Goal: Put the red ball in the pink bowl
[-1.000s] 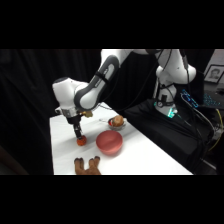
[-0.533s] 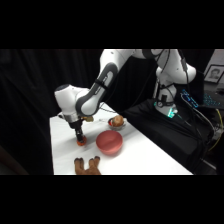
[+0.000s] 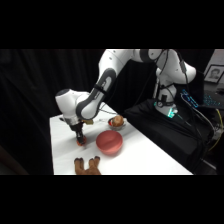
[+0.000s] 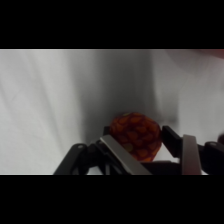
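Red ball point(image 4: 135, 137) between lowered gripper point(image 4: 145, 145) fingers

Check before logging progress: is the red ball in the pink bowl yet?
Out. The red ball sits between the gripper fingers on the table, beside the pink bowl.

Side view: the white table point(image 3: 150, 155) is the brightest surface, evenly lit from above. The black backdrop point(image 3: 30, 85) on the far and left sides stays dark, with no detail. The white arm point(image 3: 107, 70) is bright on its upper faces and grey underneath. A small, soft shadow lies under the gripper point(image 3: 80, 141). The pink bowl point(image 3: 109, 142) has a faint shadow at its near rim. A green lamp point(image 3: 171, 113) glows at the arm's base on the far right.

Wrist view: a broad grey shadow band runs down the middle of the table, which is paler to left and right. The red ball point(image 4: 136, 136) sits in this shadow, dimly lit, with no glare.
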Available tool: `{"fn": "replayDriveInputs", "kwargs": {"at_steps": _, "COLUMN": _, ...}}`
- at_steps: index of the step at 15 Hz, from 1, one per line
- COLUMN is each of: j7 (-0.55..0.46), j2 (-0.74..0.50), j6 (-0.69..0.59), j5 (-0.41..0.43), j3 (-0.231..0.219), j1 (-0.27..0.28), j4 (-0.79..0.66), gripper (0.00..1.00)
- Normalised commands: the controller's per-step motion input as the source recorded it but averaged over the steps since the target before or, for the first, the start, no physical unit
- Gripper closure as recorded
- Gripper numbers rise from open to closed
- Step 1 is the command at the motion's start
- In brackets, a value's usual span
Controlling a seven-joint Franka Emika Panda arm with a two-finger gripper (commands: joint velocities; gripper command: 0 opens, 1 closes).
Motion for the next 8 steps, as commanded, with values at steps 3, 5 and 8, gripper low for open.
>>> {"fn": "replayDriveInputs", "kwargs": {"at_steps": 3, "j7": 0.06, "j2": 0.1, "j6": -0.01, "j5": 0.017, "j3": -0.008, "j1": -0.017, "j4": 0.19, "gripper": 0.65}}
{"fn": "replayDriveInputs", "kwargs": {"at_steps": 5, "j7": 0.06, "j2": 0.06, "j6": -0.05, "j5": 0.014, "j3": -0.013, "j1": -0.015, "j4": 0.16, "gripper": 0.81}}
{"fn": "replayDriveInputs", "kwargs": {"at_steps": 8, "j7": 0.05, "j2": -0.02, "j6": -0.09, "j5": -0.01, "j3": -0.026, "j1": -0.003, "j4": 0.09, "gripper": 0.97}}
